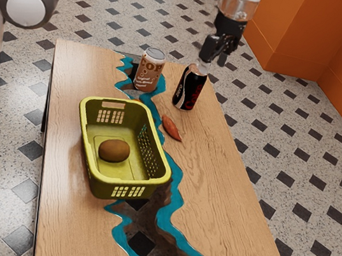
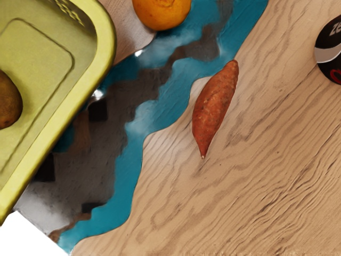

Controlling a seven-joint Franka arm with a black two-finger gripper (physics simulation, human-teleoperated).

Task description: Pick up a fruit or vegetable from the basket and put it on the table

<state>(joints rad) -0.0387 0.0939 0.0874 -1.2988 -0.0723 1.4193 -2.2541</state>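
Crossing wooden table [image 1: 218,199], teal band [image 1: 176,196]; diamond-patterned floor [image 1: 284,145], orange wall [image 1: 284,23] beyond.

Jagged teal bands [image 2: 127,173] streak the long, tan, wavy-grained wooden table [image 1: 217,206]; the rectangular plastic basket [image 1: 101,187] is yellow-green.

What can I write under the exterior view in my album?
Sweet potato on the table, brown roundish thing in the green basket, can and cola beyond.

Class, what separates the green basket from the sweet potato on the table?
In the wrist view, a dark band edged in teal runs between the basket and the sweet potato.
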